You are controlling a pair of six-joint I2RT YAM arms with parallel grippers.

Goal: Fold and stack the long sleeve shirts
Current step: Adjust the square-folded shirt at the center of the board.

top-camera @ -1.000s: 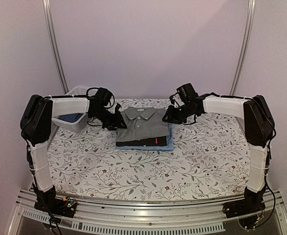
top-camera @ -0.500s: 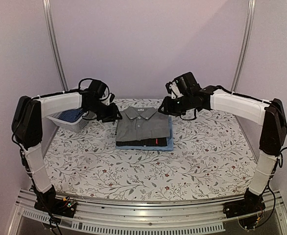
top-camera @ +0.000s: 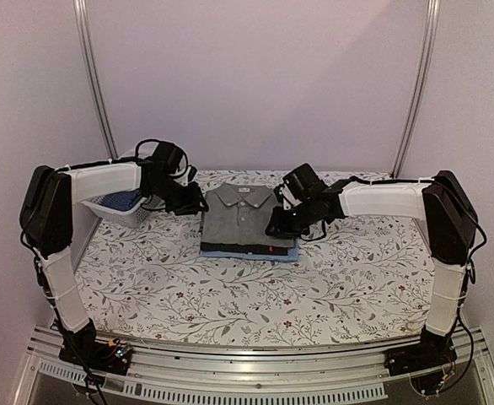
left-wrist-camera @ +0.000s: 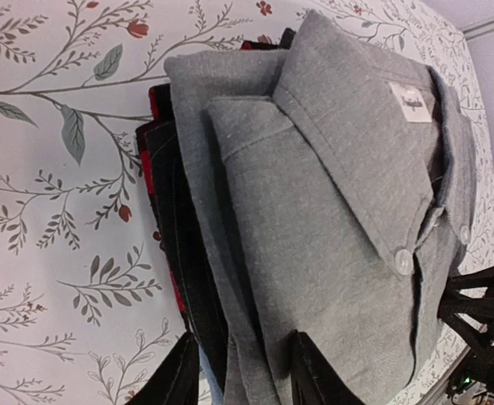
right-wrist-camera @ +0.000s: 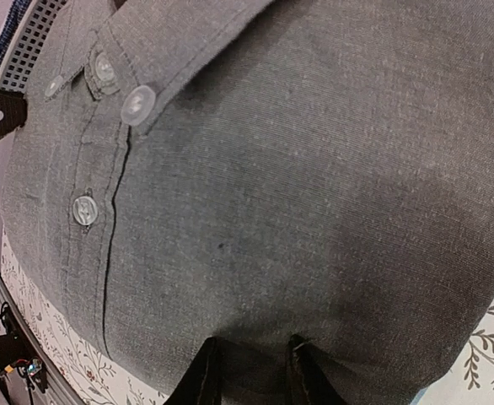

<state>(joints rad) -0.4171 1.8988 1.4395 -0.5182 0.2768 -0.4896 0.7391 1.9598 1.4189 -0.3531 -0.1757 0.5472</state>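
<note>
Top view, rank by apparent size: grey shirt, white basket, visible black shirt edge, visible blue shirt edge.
1. grey shirt
2. white basket, only partly in view
3. black shirt edge and blue shirt edge: both are thin strips under the grey one, too alike to rank.

A plain, pale lilac wall (top-camera: 255,76) fills the upper half of the top view. Two slim metal poles cross it: one (top-camera: 93,80) slants down from the top left, the other (top-camera: 416,80) down from the top right. Below, a table (top-camera: 230,295) spans the middle, covered by a white cloth printed with grey-green twigs and small red flowers. A white lattice basket (top-camera: 116,215) sits at its far left corner. Along the bottom edge runs a ribbed aluminium rail (top-camera: 247,378) with a bright glint at its middle. The light is soft and even, the shadows faint.
</note>
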